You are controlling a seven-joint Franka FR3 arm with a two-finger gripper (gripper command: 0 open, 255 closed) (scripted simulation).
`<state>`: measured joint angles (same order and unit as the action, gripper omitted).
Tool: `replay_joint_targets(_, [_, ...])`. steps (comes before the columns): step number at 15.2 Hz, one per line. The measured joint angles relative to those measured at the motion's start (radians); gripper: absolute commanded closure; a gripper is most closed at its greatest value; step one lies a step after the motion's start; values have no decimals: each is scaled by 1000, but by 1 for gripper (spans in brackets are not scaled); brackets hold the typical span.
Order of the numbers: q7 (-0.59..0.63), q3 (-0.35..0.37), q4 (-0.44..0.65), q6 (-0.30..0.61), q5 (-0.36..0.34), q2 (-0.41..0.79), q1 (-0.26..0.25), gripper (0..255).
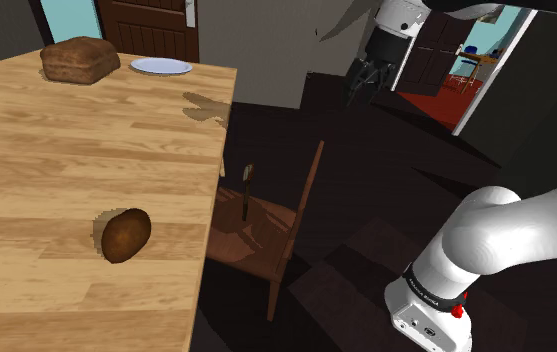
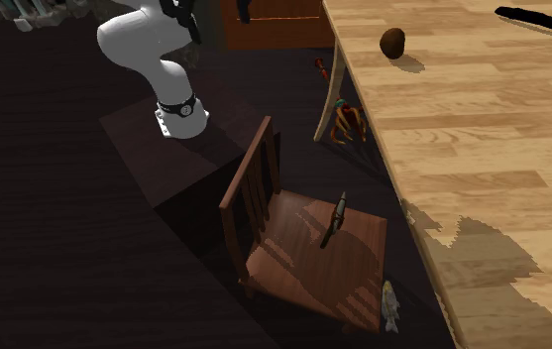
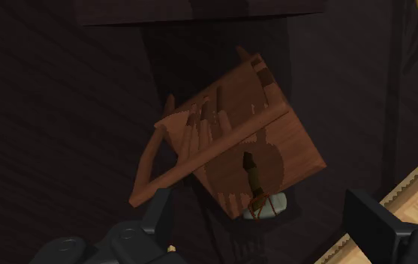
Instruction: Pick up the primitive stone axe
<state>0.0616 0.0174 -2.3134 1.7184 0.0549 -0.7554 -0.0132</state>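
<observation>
The stone axe point(image 3: 254, 182) lies on the seat of a brown wooden chair point(image 3: 293, 139), its grey head at the seat's edge and its thin dark handle pointing toward the backrest. In the second exterior view the axe point(image 2: 333, 219) rests mid-seat; in the shoulder view the axe point(image 1: 248, 188) sits next to the table's edge. My black gripper point(image 3: 258, 208) hangs high above the chair, open, nothing between its fingers point(image 3: 157, 214). The gripper point(image 1: 364, 80) is up in the air, off to the chair's right in the shoulder view.
A large wooden table point(image 1: 56, 160) stands beside the chair, with a bread loaf point(image 1: 79, 59), a white plate point(image 1: 161, 66) and a brown round lump point(image 1: 126, 235) on it. On the dark floor lie a fish point(image 2: 390, 305) and a small colourful toy point(image 2: 346, 123).
</observation>
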Motion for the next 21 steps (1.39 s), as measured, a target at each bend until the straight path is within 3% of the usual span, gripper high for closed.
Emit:
replay_joint_targets(10, [232, 112, 2, 182, 43, 231, 27, 0])
replay_joint_targets(21, [552, 211, 156, 378, 17, 649, 63, 0])
